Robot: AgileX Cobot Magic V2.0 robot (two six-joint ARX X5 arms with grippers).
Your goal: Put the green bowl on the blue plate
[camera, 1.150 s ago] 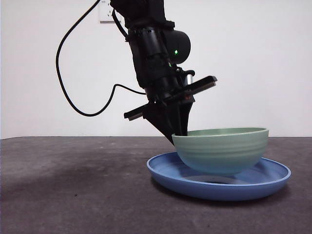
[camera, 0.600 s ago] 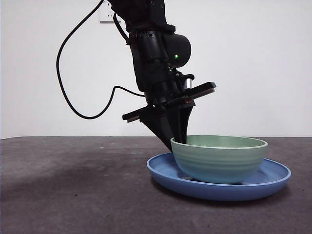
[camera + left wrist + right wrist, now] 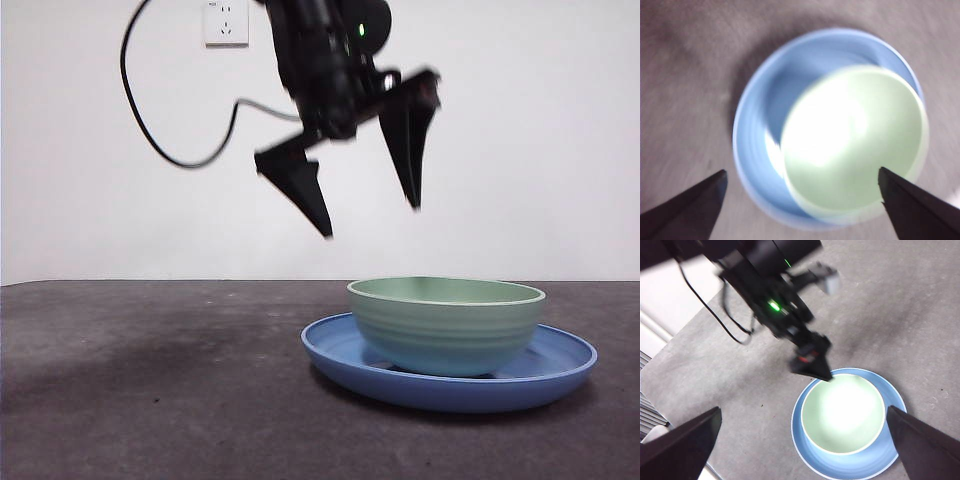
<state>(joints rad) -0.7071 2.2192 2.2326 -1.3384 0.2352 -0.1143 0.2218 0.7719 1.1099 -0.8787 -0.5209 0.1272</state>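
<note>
The green bowl (image 3: pixel 447 325) sits upright inside the blue plate (image 3: pixel 450 388), a little right of the table's middle. My left gripper (image 3: pixel 372 220) hangs open in the air above the bowl's left part, clear of its rim, with nothing between its jaws. The left wrist view looks straight down on the bowl (image 3: pixel 855 145) in the plate (image 3: pixel 757 145), framed by the open left gripper (image 3: pixel 801 171). My right gripper (image 3: pixel 803 409) is open and high up, over the bowl (image 3: pixel 842 412), the plate (image 3: pixel 850 467) and the left gripper (image 3: pixel 812 362).
The dark grey table (image 3: pixel 150 380) stretches left of the plate. A black cable (image 3: pixel 150 130) loops down from the left arm before the white wall, near a wall socket (image 3: pixel 225 20). The table's edge (image 3: pixel 670 360) shows in the right wrist view.
The left gripper lowered the bowl into the plate, let go of its rim, opened wide and rose well above it. The bowl now rests level in the plate.
</note>
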